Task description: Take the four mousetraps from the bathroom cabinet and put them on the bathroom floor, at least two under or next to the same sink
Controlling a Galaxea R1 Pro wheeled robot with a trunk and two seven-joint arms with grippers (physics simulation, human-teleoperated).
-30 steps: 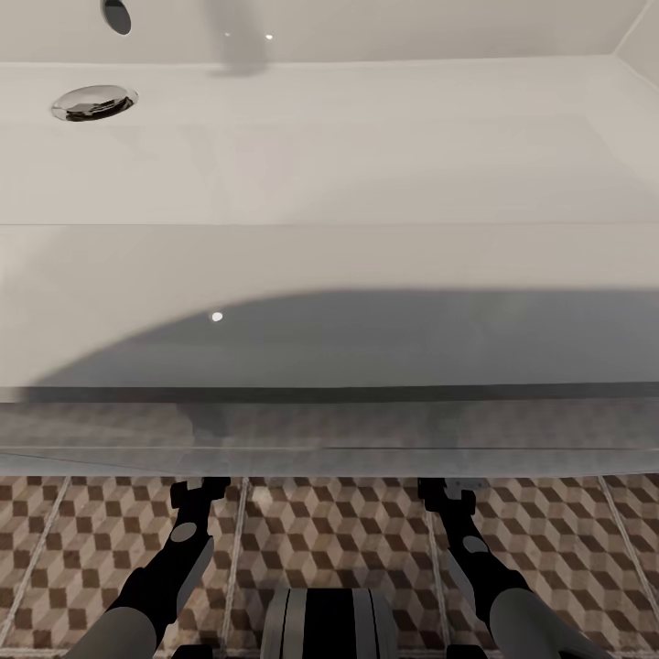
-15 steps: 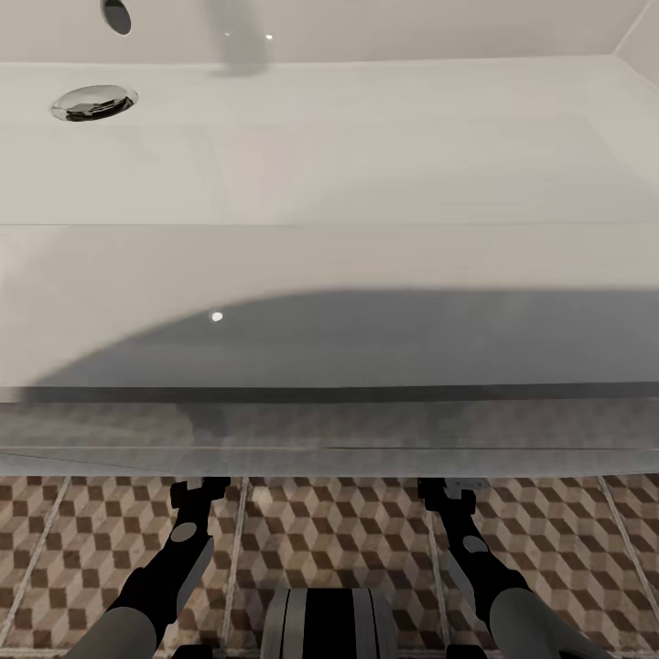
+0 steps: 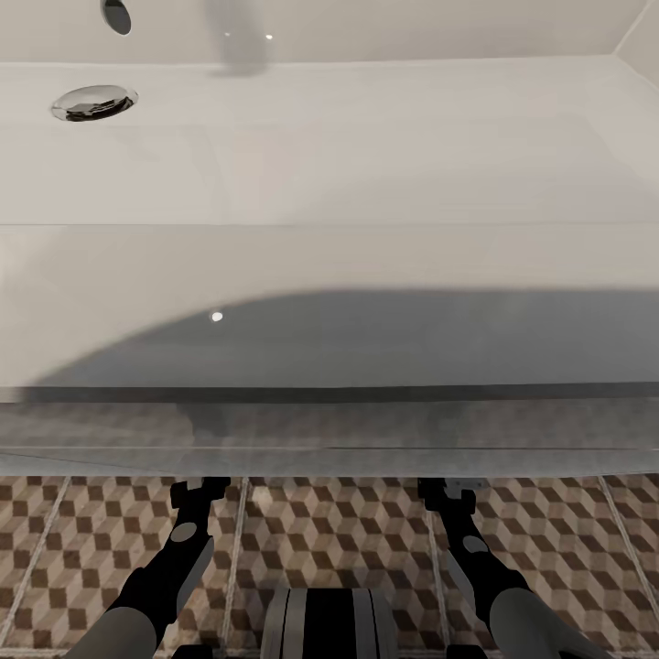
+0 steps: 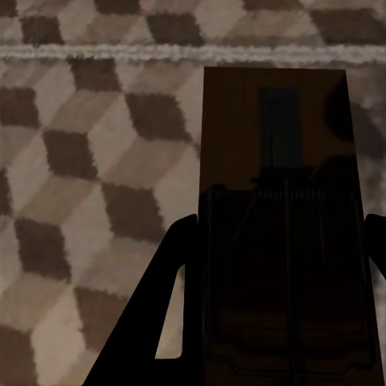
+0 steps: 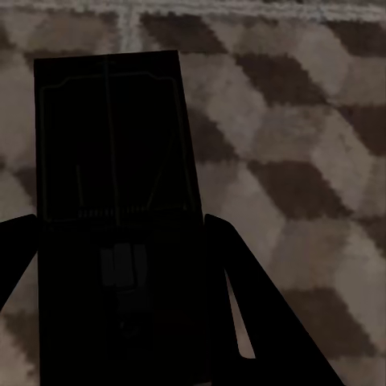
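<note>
A dark, shadowed mousetrap point(image 4: 277, 137) sits between the fingers of my left gripper point(image 4: 281, 223), which is shut on its long edges, low over the cube-patterned bathroom floor point(image 4: 88, 161). A second mousetrap point(image 5: 112, 121) is held the same way in my right gripper point(image 5: 117, 223) above the floor point(image 5: 297, 161). In the head view both grippers, left point(image 3: 201, 490) and right point(image 3: 447, 491), reach forward under the front edge of the white sink point(image 3: 329, 165). I cannot tell whether the traps touch the tiles. The cabinet is out of view.
The sink's wide basin has a chrome drain point(image 3: 94, 101) at the far left. Its front lip point(image 3: 329, 394) overhangs my wrists. Patterned floor tiles point(image 3: 339, 531) with pale grout lines lie beneath. My base point(image 3: 329, 622) stands between the arms.
</note>
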